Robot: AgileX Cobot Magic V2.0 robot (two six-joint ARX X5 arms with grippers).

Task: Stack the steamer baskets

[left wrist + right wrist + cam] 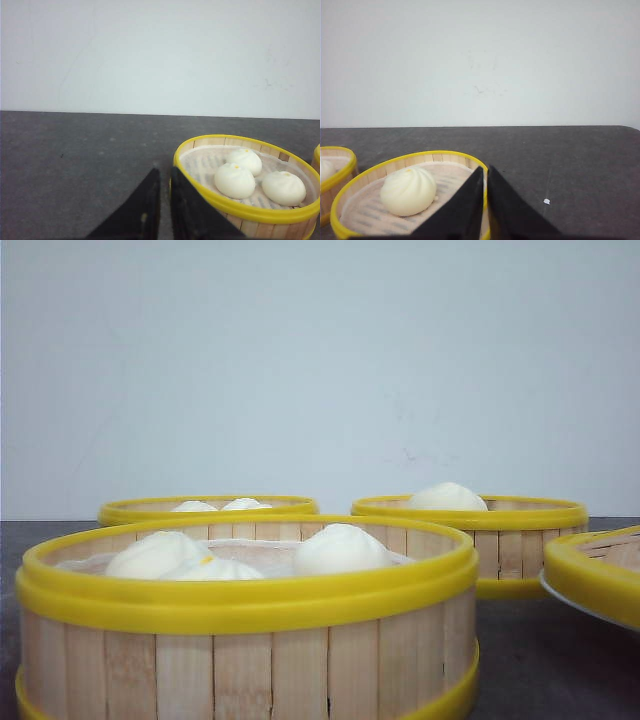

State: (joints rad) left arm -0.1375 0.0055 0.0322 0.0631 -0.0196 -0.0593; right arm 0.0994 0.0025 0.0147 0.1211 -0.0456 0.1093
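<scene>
Yellow-rimmed baskets (pixel 250 620) all sit separately on the dark worktop (pixel 540 660), nothing stacked yet: one up front with three buns (pixel 340 548), two behind, a fourth at the right edge. Left tool (pixel 164 200) and right tool (pixel 485 200) both have fingers pressed nearly together, gripping nothing, each beside a basket.

steamer baskets (pixel 245 635): yellow rims, pale slats | buns (pixel 340 548): white | table (pixel 75 165): dark grey

Nearest steamer basket (pixel 245 640) front-left, two baskets (pixel 208 508) (pixel 470 525) behind, fourth (pixel 598 575) right.
</scene>
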